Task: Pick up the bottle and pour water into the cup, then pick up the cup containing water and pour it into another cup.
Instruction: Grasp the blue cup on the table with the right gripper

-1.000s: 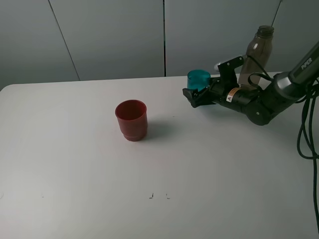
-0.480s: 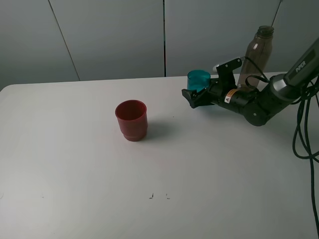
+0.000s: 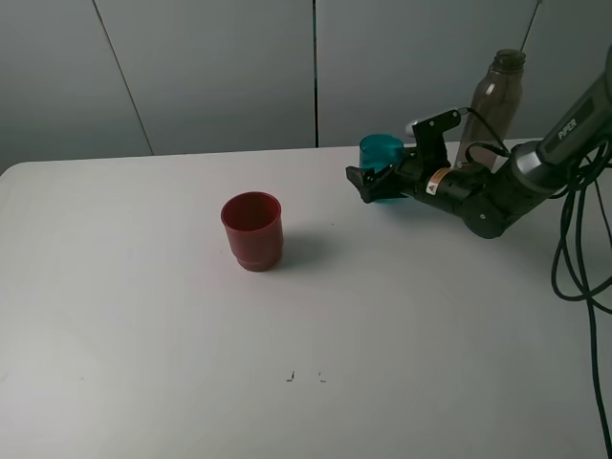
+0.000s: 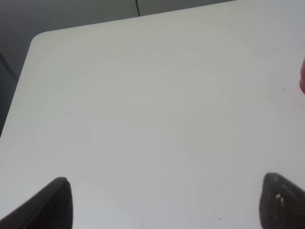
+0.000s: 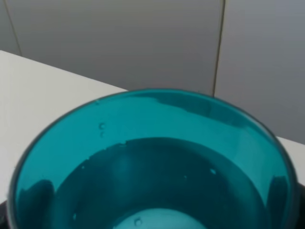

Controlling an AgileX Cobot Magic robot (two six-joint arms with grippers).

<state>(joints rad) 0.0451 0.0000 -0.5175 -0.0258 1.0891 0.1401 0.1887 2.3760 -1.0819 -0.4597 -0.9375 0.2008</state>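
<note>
The cup (image 3: 382,148), a teal translucent tumbler holding water, stands on the white table (image 3: 143,316) at the back right. My right gripper (image 3: 373,178) is open, with one finger on each side of the cup's lower part. In the right wrist view the cup (image 5: 152,157) fills the frame, and dark fingers (image 5: 35,200) show through its walls. The smoky bottle (image 3: 495,105) stands upright behind the right arm. The red cup (image 3: 252,230) stands alone left of centre. My left gripper (image 4: 164,202) is open over bare table, with a sliver of the red cup (image 4: 302,78) at the frame's edge.
Black cables (image 3: 579,249) hang off the right arm at the table's right edge. A grey panelled wall (image 3: 220,67) runs behind the table. Two small marks (image 3: 304,377) lie near the front.
My right gripper has slid a little further left and back, so its fingers lie closer around the teal cup. Neither cup nor the bottle has moved.
</note>
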